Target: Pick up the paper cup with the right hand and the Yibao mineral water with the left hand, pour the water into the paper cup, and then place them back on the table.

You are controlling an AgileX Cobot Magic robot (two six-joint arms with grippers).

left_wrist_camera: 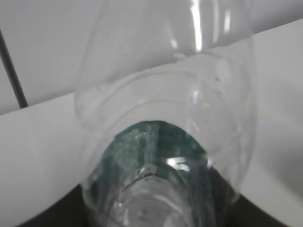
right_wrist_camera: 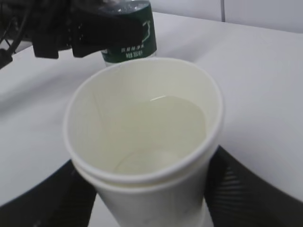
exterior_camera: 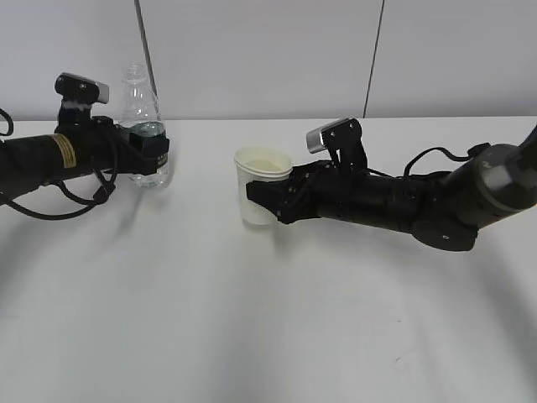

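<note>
Water already stands in the paper cup (exterior_camera: 262,191) clamped in my right gripper (exterior_camera: 267,200), the upright Yibao bottle (exterior_camera: 144,126) sits clamped in my left gripper (exterior_camera: 153,151); judged next: set down, release both.

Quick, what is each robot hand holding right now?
Left hand: closed on the water bottle.
Right hand: closed on the paper cup.

Black arms, left (exterior_camera: 50,155) yellow-labelled, right (exterior_camera: 403,201) grey-jointed, both with loose black cables.
</note>
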